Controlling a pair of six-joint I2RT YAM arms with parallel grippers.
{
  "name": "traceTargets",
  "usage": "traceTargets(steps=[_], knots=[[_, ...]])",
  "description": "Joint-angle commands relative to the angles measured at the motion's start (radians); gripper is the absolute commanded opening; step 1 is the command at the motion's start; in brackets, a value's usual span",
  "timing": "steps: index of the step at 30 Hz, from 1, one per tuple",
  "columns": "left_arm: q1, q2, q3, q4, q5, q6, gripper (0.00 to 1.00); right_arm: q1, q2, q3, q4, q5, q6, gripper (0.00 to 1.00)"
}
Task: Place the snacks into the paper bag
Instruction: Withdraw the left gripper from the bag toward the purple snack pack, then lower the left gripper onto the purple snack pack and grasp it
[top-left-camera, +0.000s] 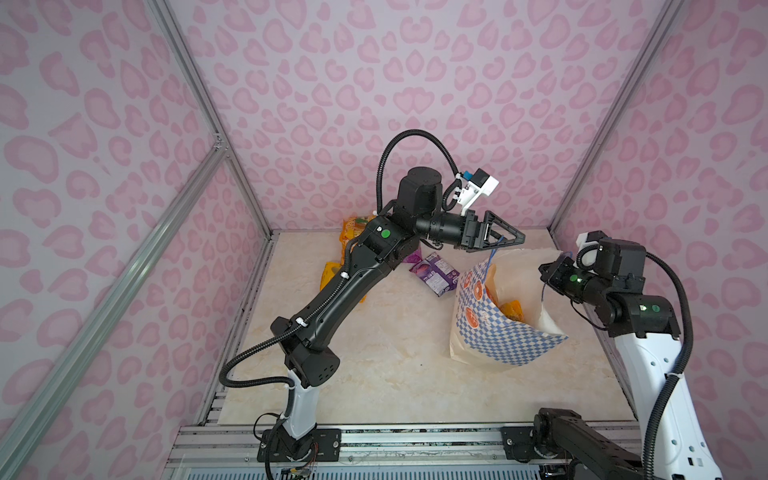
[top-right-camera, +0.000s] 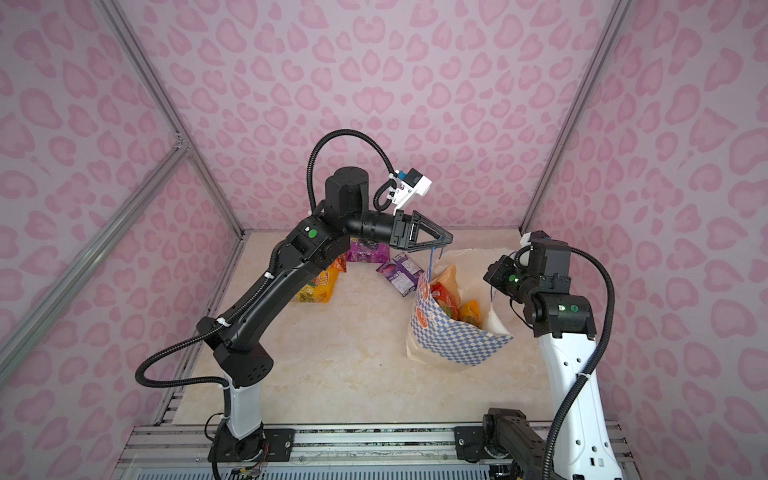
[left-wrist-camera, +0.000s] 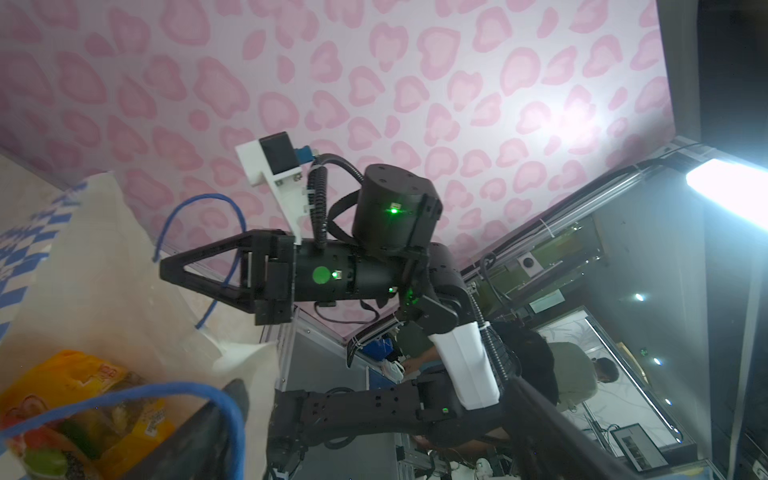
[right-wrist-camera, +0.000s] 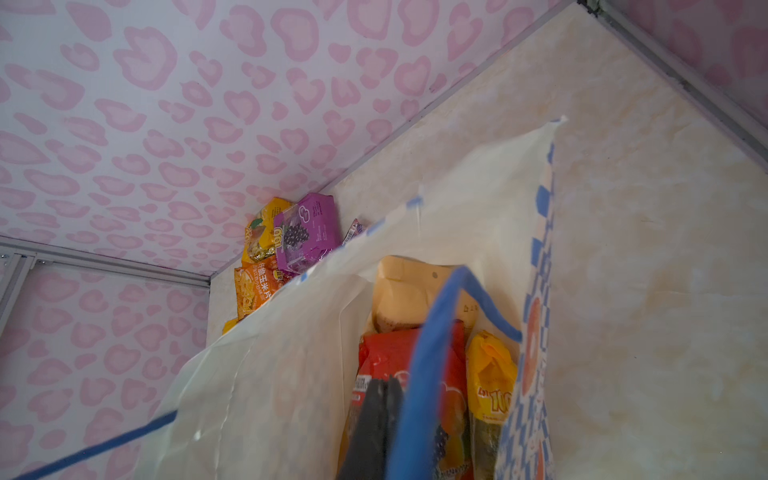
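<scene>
We see the left arm stretched from 7 toward 1 o'clock, the left tool released, a blue cord hooked over one finger. The right tool, clenched, sits at the paper bag's mouth, at the counter's 3 o'clock.

My right gripper shows as two dark fingers pressed flat together at the open mouth of the paper bag. A blue cord handle loops just beside them; I cannot tell whether they pinch it. Inside the bag I see a tan pouch, a red packet overlapping it and a yellow packet against the checkered wall. Beyond the bag, on the marble table, a purple grape packet overlaps a yellow-orange packet and an orange packet, close to the pink-patterned wall.
</scene>
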Motion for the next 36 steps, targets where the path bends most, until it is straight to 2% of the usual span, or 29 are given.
traceTargets(steps=[1, 9, 18, 23, 25, 27, 29, 34, 36], knots=[[-0.005, -0.041, 0.009, 0.135, -0.011, -0.045, 0.98, -0.004, 0.005, 0.01, 0.028, -0.007, -0.002, 0.0], [0.001, -0.075, -0.219, 0.055, -0.089, 0.046, 0.98, -0.026, -0.026, 0.057, 0.002, 0.019, 0.008, 0.0], [0.015, -0.092, -0.325, 0.064, -0.115, 0.051, 0.98, -0.055, -0.106, 0.057, -0.043, 0.15, 0.006, 0.0], [0.005, -0.071, -0.327, 0.021, -0.147, 0.073, 0.98, -0.073, -0.104, 0.018, -0.034, 0.143, 0.015, 0.0], [0.006, -0.083, -0.325, -0.051, -0.221, 0.121, 0.97, -0.085, -0.107, 0.008, -0.028, 0.141, 0.02, 0.0], [-0.002, -0.094, -0.27, -0.226, -0.391, 0.221, 0.97, -0.093, -0.114, 0.006, -0.03, 0.168, 0.021, 0.0], [-0.011, -0.119, -0.248, -0.317, -0.496, 0.275, 0.98, -0.098, -0.116, 0.004, -0.031, 0.192, 0.022, 0.0], [-0.013, -0.281, -0.387, -0.329, -0.643, 0.323, 0.98, -0.113, -0.119, -0.03, -0.001, 0.171, 0.05, 0.0], [-0.012, -0.393, -0.504, -0.275, -0.702, 0.323, 0.98, -0.122, -0.117, -0.042, 0.006, 0.156, 0.056, 0.0]])
